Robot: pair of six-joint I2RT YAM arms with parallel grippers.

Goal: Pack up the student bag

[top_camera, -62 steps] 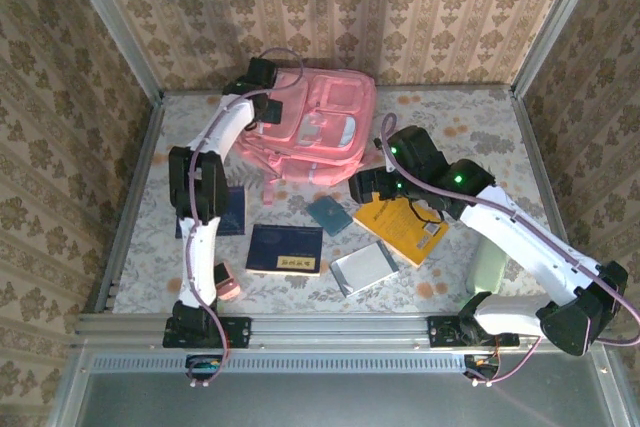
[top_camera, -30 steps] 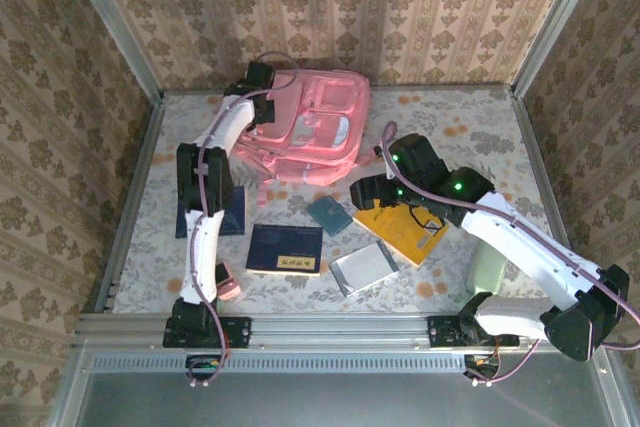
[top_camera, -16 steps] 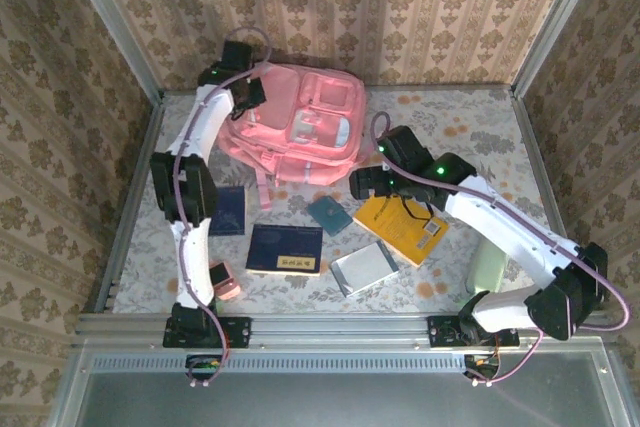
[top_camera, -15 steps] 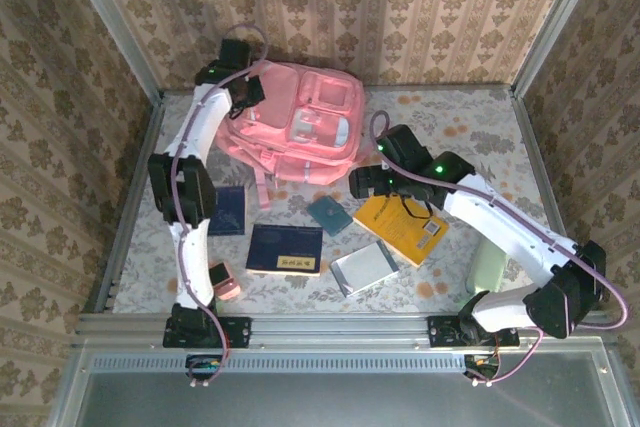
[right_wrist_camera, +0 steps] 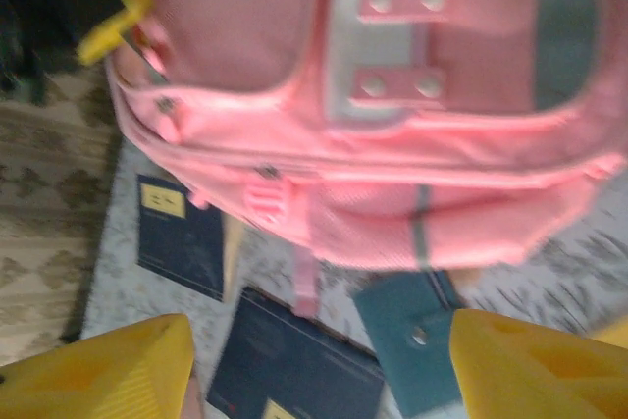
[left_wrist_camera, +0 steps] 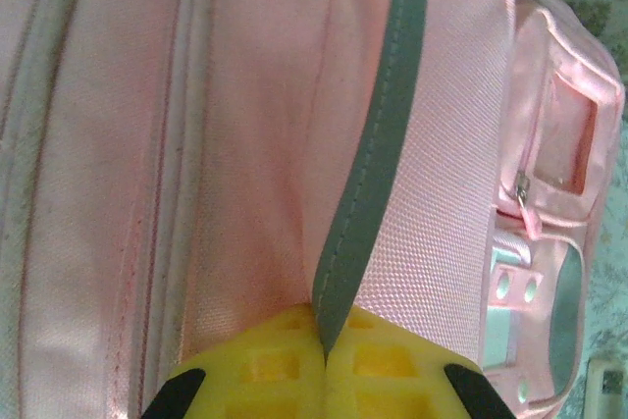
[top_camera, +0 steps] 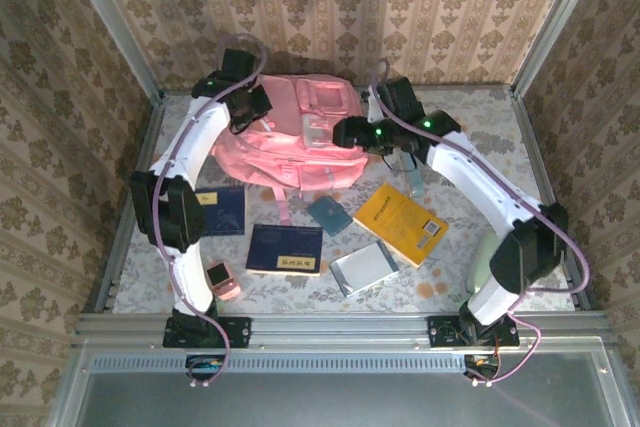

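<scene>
Patterned table (top_camera: 490, 117): left jaws pinch grey trim (left_wrist_camera: 378, 144) on student bag (top_camera: 280, 152); right jaws spread, blurred.

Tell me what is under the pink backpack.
The floral table cover shows all round the backpack, and its pink strap trails toward the dark blue books. Anything directly beneath is hidden by the bag itself.

Pink student bag (top_camera: 290, 147) with pale grey panels; yellow book (top_camera: 400, 224); floral-patterned tabletop (top_camera: 490, 112)

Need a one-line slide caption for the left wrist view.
Left gripper pinching the grey strip on the pink student bag.
</scene>
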